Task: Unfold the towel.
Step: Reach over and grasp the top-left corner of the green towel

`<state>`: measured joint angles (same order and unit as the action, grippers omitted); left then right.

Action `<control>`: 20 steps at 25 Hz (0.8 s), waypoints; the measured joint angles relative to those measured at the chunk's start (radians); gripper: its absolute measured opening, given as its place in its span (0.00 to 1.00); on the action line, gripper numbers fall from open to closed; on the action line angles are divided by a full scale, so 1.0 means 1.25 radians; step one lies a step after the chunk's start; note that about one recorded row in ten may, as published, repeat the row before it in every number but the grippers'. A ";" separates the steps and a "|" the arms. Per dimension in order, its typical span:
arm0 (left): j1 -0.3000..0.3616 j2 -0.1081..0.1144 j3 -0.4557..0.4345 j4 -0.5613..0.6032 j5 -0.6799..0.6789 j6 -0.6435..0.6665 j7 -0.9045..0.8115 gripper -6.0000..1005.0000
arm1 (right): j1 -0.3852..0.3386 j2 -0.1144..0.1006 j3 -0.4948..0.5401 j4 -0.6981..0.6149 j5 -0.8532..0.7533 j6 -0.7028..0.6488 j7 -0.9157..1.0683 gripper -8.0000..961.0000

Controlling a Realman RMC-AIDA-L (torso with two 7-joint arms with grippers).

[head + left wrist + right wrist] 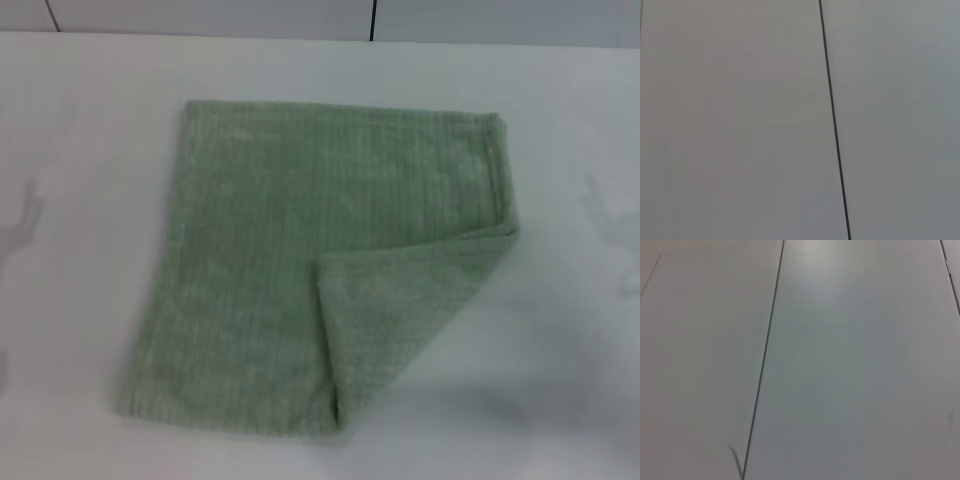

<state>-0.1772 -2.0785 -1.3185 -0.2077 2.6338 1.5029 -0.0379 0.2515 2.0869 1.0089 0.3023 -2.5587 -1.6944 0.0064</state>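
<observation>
The pale sage-green towel (270, 250) lies flat on the white table (560, 380) in the middle of the head view. Its near right corner is folded over onto the cloth as a triangular flap (400, 300), reaching from the right edge to the near edge. Neither gripper shows in any view. Only faint shadows of them fall on the table at the far left (22, 225) and far right (605, 215). Both wrist views show only plain grey panels with a dark seam.
The table's far edge meets a grey panelled wall (200, 15) with dark seams. Bare white table surface surrounds the towel on all sides.
</observation>
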 joint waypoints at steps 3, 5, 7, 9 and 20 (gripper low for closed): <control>0.000 0.000 0.003 -0.001 0.000 0.001 0.001 0.86 | 0.001 0.000 -0.010 0.000 0.000 -0.002 -0.004 0.82; 0.000 0.000 0.006 -0.003 0.000 0.004 0.006 0.86 | 0.001 0.000 -0.015 0.000 0.001 -0.002 -0.004 0.82; -0.001 0.000 0.011 -0.006 0.000 0.008 0.008 0.85 | 0.002 0.000 -0.016 0.001 0.003 -0.003 -0.004 0.82; -0.001 0.000 0.017 -0.008 0.000 0.011 0.008 0.85 | 0.003 0.000 -0.016 0.001 0.003 -0.003 -0.002 0.82; 0.012 0.007 0.046 -0.091 0.001 -0.070 -0.001 0.84 | 0.000 -0.017 -0.054 0.112 0.000 0.140 0.012 0.82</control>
<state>-0.1617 -2.0696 -1.2610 -0.3221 2.6347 1.4160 -0.0387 0.2511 2.0660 0.9413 0.4423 -2.5590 -1.5199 0.0220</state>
